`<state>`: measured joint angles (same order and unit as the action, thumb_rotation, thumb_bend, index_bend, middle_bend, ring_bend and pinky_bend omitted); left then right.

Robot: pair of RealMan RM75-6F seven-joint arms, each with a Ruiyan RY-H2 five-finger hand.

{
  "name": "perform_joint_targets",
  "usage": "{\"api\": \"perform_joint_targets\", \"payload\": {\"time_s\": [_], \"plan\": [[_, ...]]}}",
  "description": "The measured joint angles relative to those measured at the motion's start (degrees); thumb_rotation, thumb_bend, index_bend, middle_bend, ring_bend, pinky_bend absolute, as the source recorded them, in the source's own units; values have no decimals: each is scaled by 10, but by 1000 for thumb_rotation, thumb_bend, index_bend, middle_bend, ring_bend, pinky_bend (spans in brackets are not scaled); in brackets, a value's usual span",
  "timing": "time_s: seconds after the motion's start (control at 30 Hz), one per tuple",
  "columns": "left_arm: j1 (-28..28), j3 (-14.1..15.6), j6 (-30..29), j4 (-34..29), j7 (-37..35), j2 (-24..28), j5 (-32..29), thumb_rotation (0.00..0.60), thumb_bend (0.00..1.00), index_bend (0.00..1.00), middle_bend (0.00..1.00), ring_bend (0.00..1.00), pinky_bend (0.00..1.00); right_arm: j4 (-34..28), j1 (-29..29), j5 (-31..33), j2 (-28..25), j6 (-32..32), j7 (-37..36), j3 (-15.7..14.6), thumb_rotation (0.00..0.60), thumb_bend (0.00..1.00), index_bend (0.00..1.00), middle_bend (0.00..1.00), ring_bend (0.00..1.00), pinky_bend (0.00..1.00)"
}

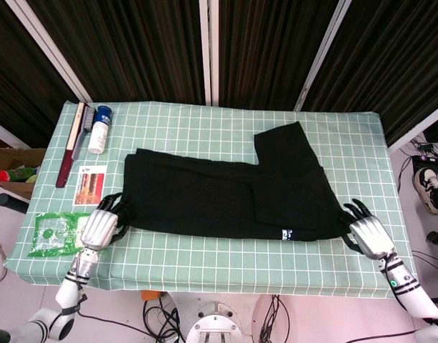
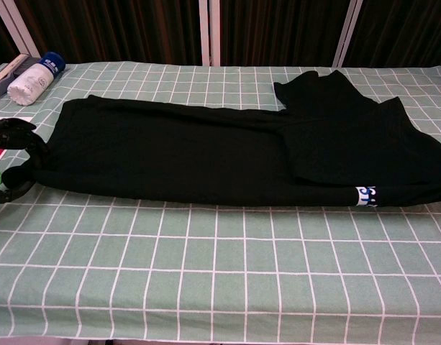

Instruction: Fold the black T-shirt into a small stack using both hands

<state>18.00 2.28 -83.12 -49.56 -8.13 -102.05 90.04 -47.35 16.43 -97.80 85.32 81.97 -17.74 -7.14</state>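
- Black T-shirt [image 1: 219, 196] is lying folded lengthwise on the green checked tablecloth [image 1: 226, 254], its long axis running left to right between the two hands.
- Left hand [image 1: 101, 227] is gripping the shirt's near-left corner, fingers curled into the cloth.
- Right hand [image 1: 367, 236] is touching the near-right edge; whether it is actually holding fabric cannot be told.
- Each hand is sitting at its own end, equally near.

Left hand [image 2: 11, 162] mostly cut off by chest view's left edge, only dark fingers showing. Right hand [image 1: 366, 235] outside chest view; T-shirt [image 2: 227, 151] runs off right edge. Fingertip grip on cloth unclear.
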Motion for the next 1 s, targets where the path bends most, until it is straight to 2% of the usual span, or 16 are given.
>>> {"api": "perform_joint_targets", "payload": {"time_s": [0.23, 0.3, 0.37, 0.43, 0.5, 0.53, 0.7, 0.8, 0.87, 0.93, 1.0], "plan": [[-63, 44, -46, -89, 64, 39, 21, 600, 468, 589, 315, 143, 189, -46, -38, -7, -31, 27, 28, -20, 600, 540, 705, 375, 157, 144], [-72, 52, -51, -101, 78, 45, 26, 600, 462, 532, 283, 135, 186, -55, -41, -10, -34, 28, 37, -23, 600, 469, 640, 347, 148, 140], [-75, 55, -47, -110, 91, 50, 27, 600, 398, 375, 211, 105, 180, -64, -42, -10, -38, 22, 42, -24, 600, 282, 469, 285, 118, 113], [-76, 56, -37, -128, 101, 57, 24, 600, 330, 238, 157, 80, 176, -81, -41, -7, -44, 12, 48, -25, 600, 66, 181, 186, 50, 56], [-76, 55, -29, -154, 109, 67, 21, 600, 288, 125, 121, 64, 172, -107, -40, -4, -55, 2, 55, -24, 600, 3, 28, 121, 7, 23], [-76, 54, -27, -166, 112, 73, 21, 600, 284, 109, 117, 62, 170, -120, -39, -3, -62, -1, 58, -24, 600, 0, 4, 104, 1, 16], [-76, 48, -27, -234, 125, 114, 23, 600, 282, 101, 116, 62, 170, -203, -34, -2, -124, -4, 71, -21, 600, 0, 0, 97, 0, 12], [-75, 37, -35, -269, 125, 142, 25, 600, 282, 101, 117, 62, 170, -252, -22, 2, -171, -3, 73, -6, 600, 22, 7, 145, 0, 43], [-72, 27, -38, -289, 124, 158, 24, 600, 282, 101, 117, 62, 170, -276, -7, 10, -193, -12, 72, 9, 600, 110, 84, 192, 1, 73], [-67, 10, -38, -305, 125, 173, 20, 600, 282, 101, 117, 62, 170, -294, 20, 25, -206, -42, 72, 29, 600, 216, 217, 225, 18, 106], [-58, -7, -36, -315, 127, 180, 15, 600, 281, 101, 117, 62, 169, -301, 47, 41, -211, -80, 73, 46, 600, 288, 273, 242, 35, 125]]}}
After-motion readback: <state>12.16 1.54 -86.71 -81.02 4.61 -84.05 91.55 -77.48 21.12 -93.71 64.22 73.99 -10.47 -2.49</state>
